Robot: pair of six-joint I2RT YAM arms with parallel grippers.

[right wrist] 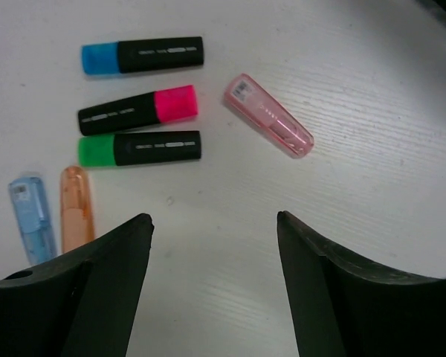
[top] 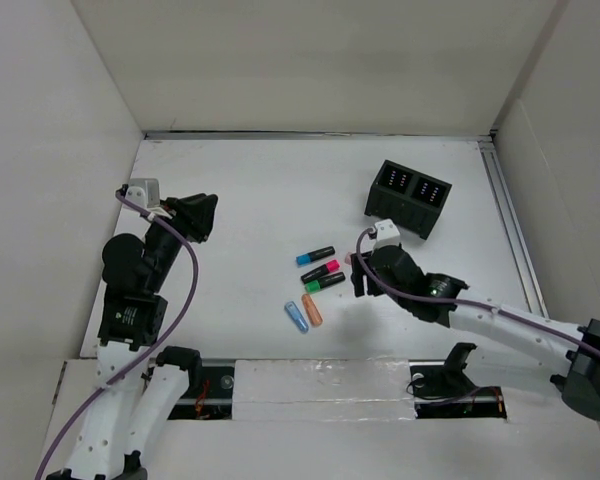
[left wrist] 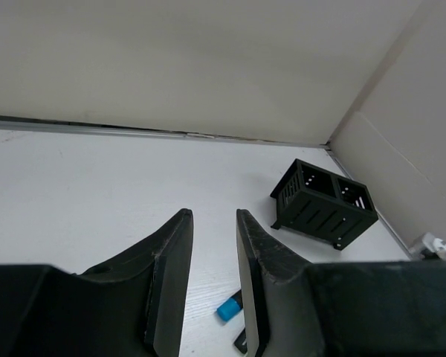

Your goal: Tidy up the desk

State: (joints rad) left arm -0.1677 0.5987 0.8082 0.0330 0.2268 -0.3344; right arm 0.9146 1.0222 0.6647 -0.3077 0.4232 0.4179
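Observation:
The white desk [top: 250,190] carries three black highlighters side by side, capped blue [top: 315,255], pink [top: 322,269] and green [top: 324,282]. In the right wrist view they are blue [right wrist: 143,56], pink [right wrist: 137,111] and green [right wrist: 140,147], with a clear pink case [right wrist: 269,115], a clear blue case [right wrist: 31,219] and a clear orange case [right wrist: 76,207]. My right gripper [top: 360,275] hovers open and empty [right wrist: 214,219] just right of the group. My left gripper [top: 202,215] is raised at the left, slightly open and empty [left wrist: 212,214].
A black two-compartment holder [top: 408,198] stands at the back right and also shows in the left wrist view [left wrist: 325,203]. White panel walls border the desk. A metal rail [top: 510,230] runs along the right edge.

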